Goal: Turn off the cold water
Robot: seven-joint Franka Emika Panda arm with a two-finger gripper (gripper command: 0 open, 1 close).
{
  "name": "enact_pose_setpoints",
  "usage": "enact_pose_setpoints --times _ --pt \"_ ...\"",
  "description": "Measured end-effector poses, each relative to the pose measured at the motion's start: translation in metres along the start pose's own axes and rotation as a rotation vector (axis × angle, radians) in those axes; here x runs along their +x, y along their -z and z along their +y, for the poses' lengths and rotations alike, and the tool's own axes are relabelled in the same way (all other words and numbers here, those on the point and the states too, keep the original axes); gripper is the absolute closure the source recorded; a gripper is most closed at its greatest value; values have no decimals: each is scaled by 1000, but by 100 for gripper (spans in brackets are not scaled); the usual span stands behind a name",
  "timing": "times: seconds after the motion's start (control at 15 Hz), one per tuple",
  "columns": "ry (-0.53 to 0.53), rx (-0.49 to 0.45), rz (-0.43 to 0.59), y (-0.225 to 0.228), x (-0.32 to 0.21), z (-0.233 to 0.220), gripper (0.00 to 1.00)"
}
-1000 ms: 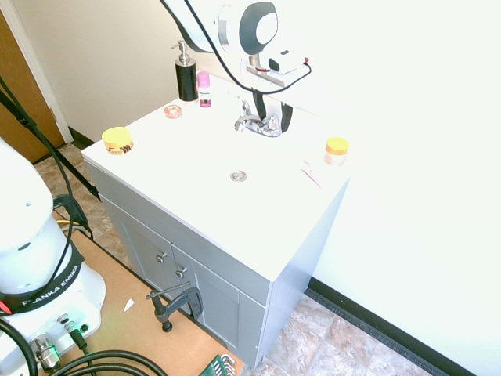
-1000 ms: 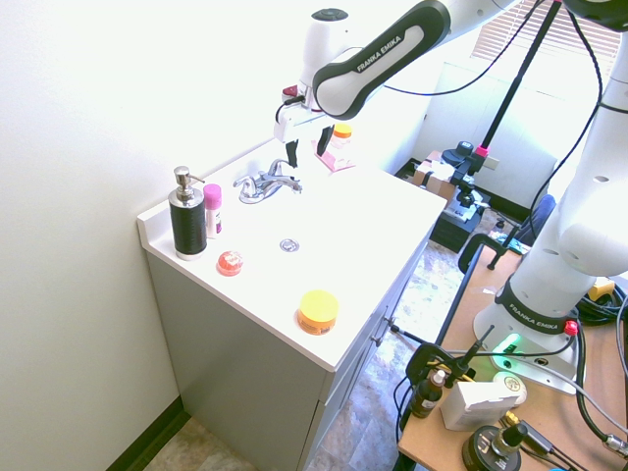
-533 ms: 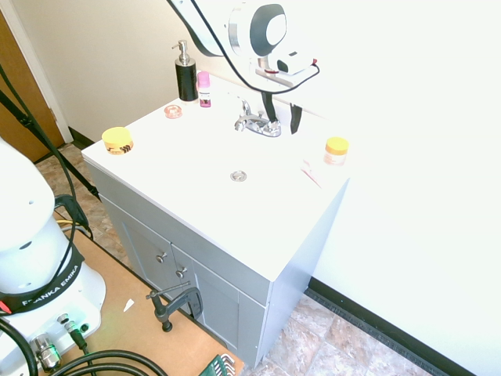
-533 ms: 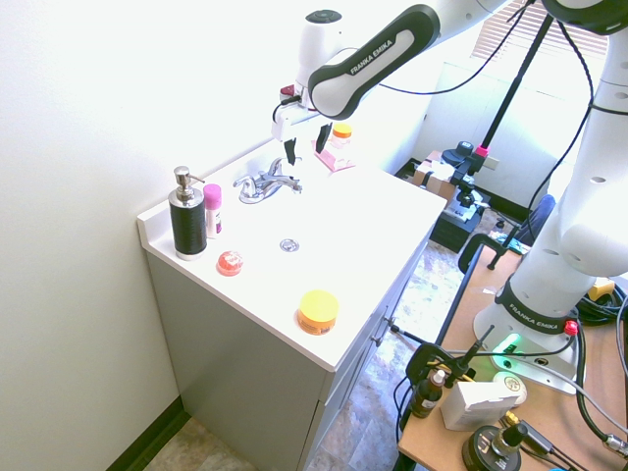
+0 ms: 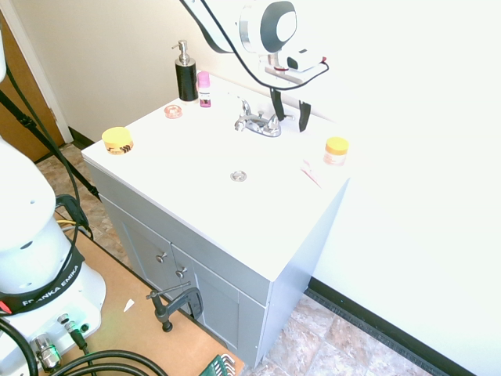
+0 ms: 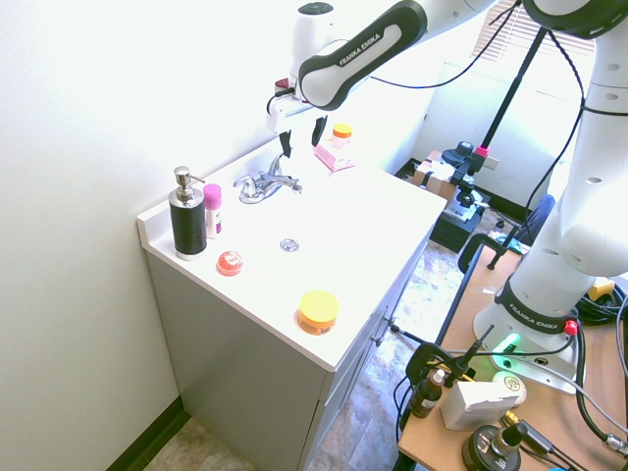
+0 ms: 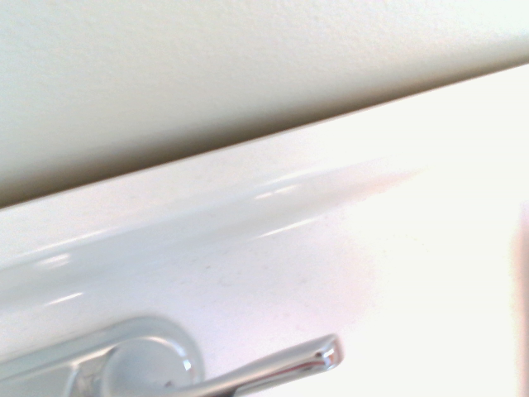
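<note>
Open gripper (image 5: 290,119) hanging beside the tap (image 5: 252,121), near its handle (image 7: 285,365).
Seen from the first exterior view, with the drain (image 5: 239,176) as the clock's centre, the tap stands between 12 and 1 o'clock at the back of the bench (image 5: 227,215); the gripper is near 1 o'clock, its fingers wide apart with nothing between them, pointing down; whether one touches the handle I cannot tell. The black soap dispenser (image 5: 186,80) and pink-capped bottle (image 5: 204,90) stand upright side by side at 11, the small pink container (image 5: 173,112) between 10 and 11, the yellow-lidded tub (image 5: 118,141) between 9 and 10, and the yellow-lidded jar (image 5: 336,151) between 2 and 3.
</note>
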State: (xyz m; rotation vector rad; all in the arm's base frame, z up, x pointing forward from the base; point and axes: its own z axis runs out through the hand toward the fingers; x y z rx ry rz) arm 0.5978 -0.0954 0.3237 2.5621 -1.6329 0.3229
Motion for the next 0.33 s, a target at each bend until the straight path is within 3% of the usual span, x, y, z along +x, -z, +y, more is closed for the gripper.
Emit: enact_pose_setpoints --times 0.33 --pt "52 47 -124 54 -57 36 0"
